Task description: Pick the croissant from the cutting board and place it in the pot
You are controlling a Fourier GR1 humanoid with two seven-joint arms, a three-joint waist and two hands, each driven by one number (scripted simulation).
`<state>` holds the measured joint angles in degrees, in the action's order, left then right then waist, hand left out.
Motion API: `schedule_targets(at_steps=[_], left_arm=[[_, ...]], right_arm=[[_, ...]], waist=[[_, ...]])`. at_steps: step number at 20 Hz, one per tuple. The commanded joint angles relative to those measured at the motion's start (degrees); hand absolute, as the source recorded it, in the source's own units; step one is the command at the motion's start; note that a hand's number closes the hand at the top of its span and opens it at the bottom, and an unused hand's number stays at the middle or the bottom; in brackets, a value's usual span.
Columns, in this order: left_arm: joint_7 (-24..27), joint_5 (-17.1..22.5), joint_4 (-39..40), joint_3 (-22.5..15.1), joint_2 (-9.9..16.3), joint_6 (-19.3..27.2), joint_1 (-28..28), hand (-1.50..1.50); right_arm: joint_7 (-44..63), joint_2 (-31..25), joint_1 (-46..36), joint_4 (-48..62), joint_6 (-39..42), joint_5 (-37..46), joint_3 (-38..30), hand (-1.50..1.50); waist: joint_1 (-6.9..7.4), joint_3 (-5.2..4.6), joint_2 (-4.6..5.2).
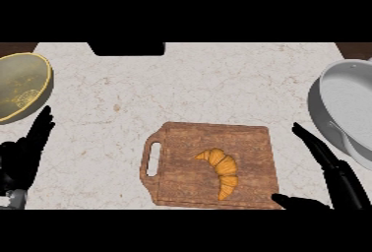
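Croissant (222, 171): lying flat on the cutting board (181, 184), right of the board's centre, curved, one tip toward the board's middle, the other toward its near edge. Not touched by either hand.

Cutting board: wooden, handle slot on its left side, resting on the pale marbled counter (196, 83) at lower centre. Near edge partly cut off by the lower band; near right corner overlapped by the right thumb.

Pot (349, 106): grey, at the right edge of the head view, well apart from the croissant. Only its left part visible; remainder cut off by the frame, so full outline not determinable. Rim seen steeply from above, pale interior showing.

Right hand (340, 184): just beside the board's right edge, between board and pot. Fingers straight and extended toward the far side, thumb spread wide to the left, holding nothing. Palm and wrist cut off at the lower edge.

Left hand (25, 150): at the lower left edge, fingers up, straight and relaxed, holding nothing. Lower portion cut off; dark surface leaves individual fingers hard to separate.

Yellowish bowl (22, 91): at upper left, partly cut off by the frame; faint pale patch inside, not identifiable.

Dark rectangular shape (127, 48): at the counter's far edge, cut off above, not identifiable
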<state>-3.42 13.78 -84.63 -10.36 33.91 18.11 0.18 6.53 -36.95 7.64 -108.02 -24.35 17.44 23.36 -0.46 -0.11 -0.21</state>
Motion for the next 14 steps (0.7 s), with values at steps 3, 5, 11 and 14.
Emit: schedule_targets(at_steps=[3,5,11,14], left_arm=[[0.3,-2.1,-2.0,-0.6,-0.9,0.4,1.6,0.00],[2.3,-0.9,0.3,0.0,-1.4,-1.7,1.5,0.00],[-0.2,-2.0,1.4,-0.8,-1.7,-1.9,-1.7,0.00],[-1.6,-2.0,-1.5,-0.5,-1.3,-1.6,-0.3,0.00]], right_arm=[[20.8,-4.7,-7.3,-9.4,12.9,3.6,2.3,-1.50],[27.1,-2.5,-12.8,-7.7,17.6,3.8,5.3,-1.50],[42.9,0.1,-24.4,-2.6,33.6,0.3,11.6,-1.50],[48.8,4.8,-27.9,1.1,39.0,-2.1,15.1,-1.50]], waist=[[1.12,-0.03,0.08],[1.86,-0.10,0.33],[3.09,-0.18,0.71],[3.09,-0.03,0.44]])
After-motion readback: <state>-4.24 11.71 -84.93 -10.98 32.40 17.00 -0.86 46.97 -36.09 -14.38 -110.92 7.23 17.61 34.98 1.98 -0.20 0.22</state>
